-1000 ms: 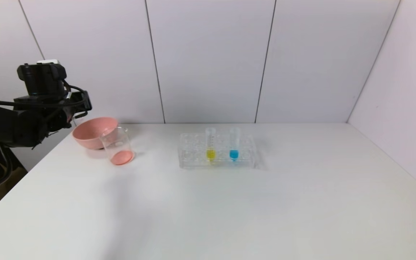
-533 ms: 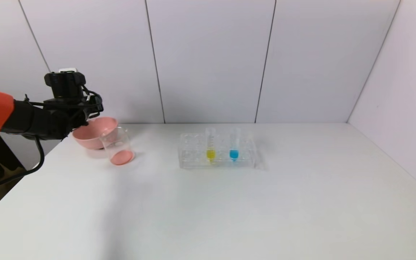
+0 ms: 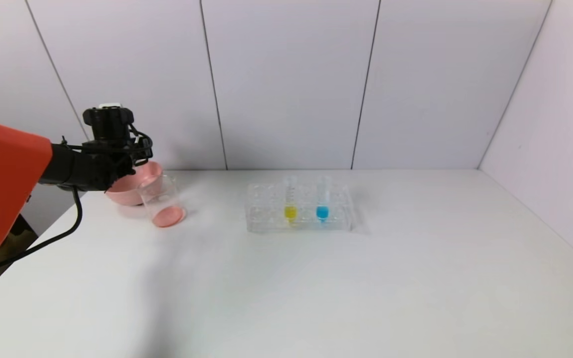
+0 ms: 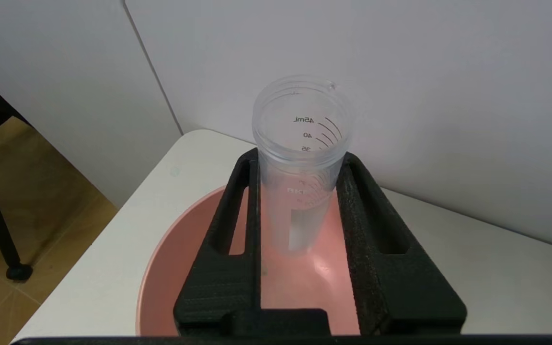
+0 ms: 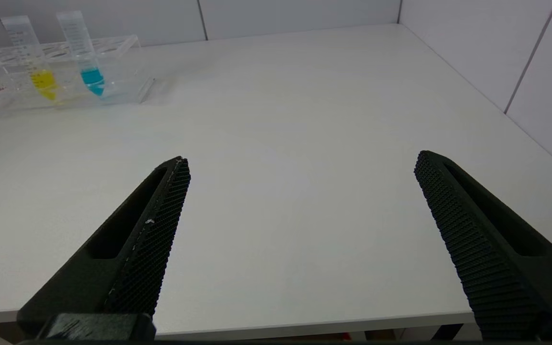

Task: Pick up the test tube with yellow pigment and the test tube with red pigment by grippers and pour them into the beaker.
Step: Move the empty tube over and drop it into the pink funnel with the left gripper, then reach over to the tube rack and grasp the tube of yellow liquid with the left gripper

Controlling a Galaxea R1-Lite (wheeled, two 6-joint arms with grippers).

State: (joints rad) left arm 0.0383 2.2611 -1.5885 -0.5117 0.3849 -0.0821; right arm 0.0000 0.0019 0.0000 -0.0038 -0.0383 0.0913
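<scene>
Test tube with red pigment (image 4: 304, 129): pinched upright between the two fingers of the left gripper (image 4: 300, 160), mouth up, lower end hanging over the pink bowl (image 4: 180, 258) just behind and to the left of the beaker (image 3: 162, 201). No red liquid discernible inside; a pinkish-red layer on the beaker floor instead, so red pour judged complete. Test tube with yellow pigment (image 3: 290, 199): standing in the clear tube rack (image 3: 266, 214), well to the right of the beaker, beside a blue-filled tube (image 3: 322, 199) one place farther from the beaker. Right gripper (image 5: 302, 160): out of the head view, well above the near table edge, far right of the beaker, fingers spread wide, nothing between them. Table (image 3: 316, 288): white, otherwise bare to the right of the beaker. Step in hand, as judged: depositing the spent tube in the bowl. Recommended handling: lower until the rounded end sits close to the bowl floor before releasing, to prevent a bounce or a roll over the rim; keep the wrist away from the beaker side, since the beaker stands touching or nearly touching the bowl and could be knocked; open the fingers fully and lift straight up. Remaining afterward: yellow tube, fetched from the rack without disturbing the blue one.
</scene>
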